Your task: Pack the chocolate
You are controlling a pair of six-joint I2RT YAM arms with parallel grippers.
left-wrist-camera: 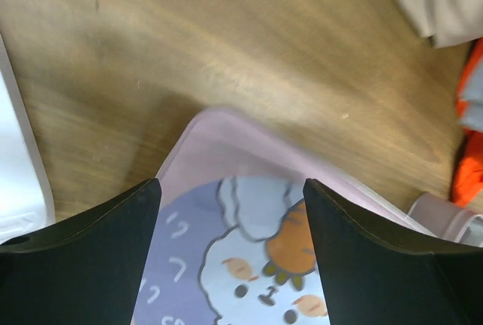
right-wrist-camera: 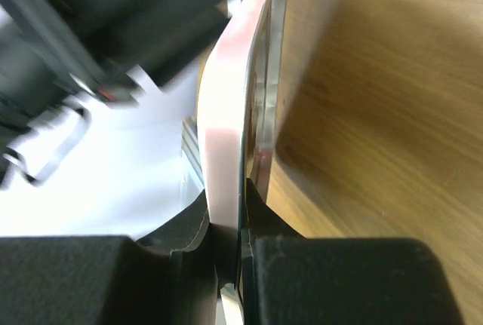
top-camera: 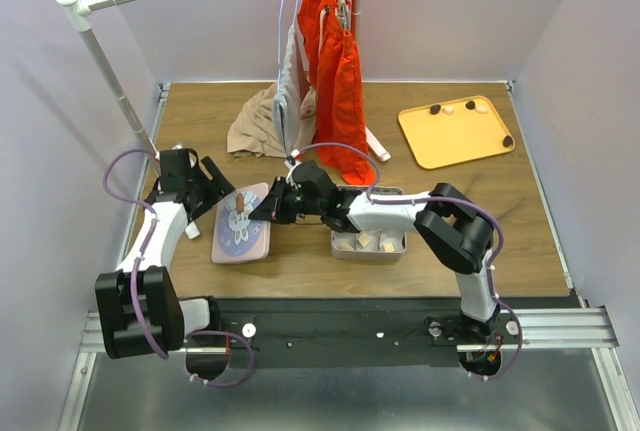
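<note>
A: Right hand (right-wrist-camera: 238, 223) state?
B: Clamped on the lid (top-camera: 240, 226). Both fingers pinch its pink rim on the right-hand edge, seen edge-on in the wrist view.
A: Is the lid off the table (top-camera: 450, 221)?
B: Can't tell. From above it looks flat or nearly so, print side up, a cartoon animal on a purple field.
A: Left hand (left-wrist-camera: 230, 185)?
B: Fingers well apart, nothing between them. It hangs over the lid's far left corner, with the cartoon face showing in the gap. No visible contact.
A: Where's the chocolate (top-camera: 367, 241)?
B: Two places. A few cream pieces sit in the metal tin (top-camera: 368, 256), which is just right of the lid and partly under the right forearm. The rest is on the yellow tray (top-camera: 455, 141) at the far right of the table, well apart from both hands: dark and cream pieces along its far edge, one dark piece at its right rim.
A: Anything else on the table?
B: A beige cloth (top-camera: 258, 131) bunched at the far side behind the lid. An orange garment (top-camera: 340, 81) hangs from the white rack (top-camera: 110, 76) above it.
</note>
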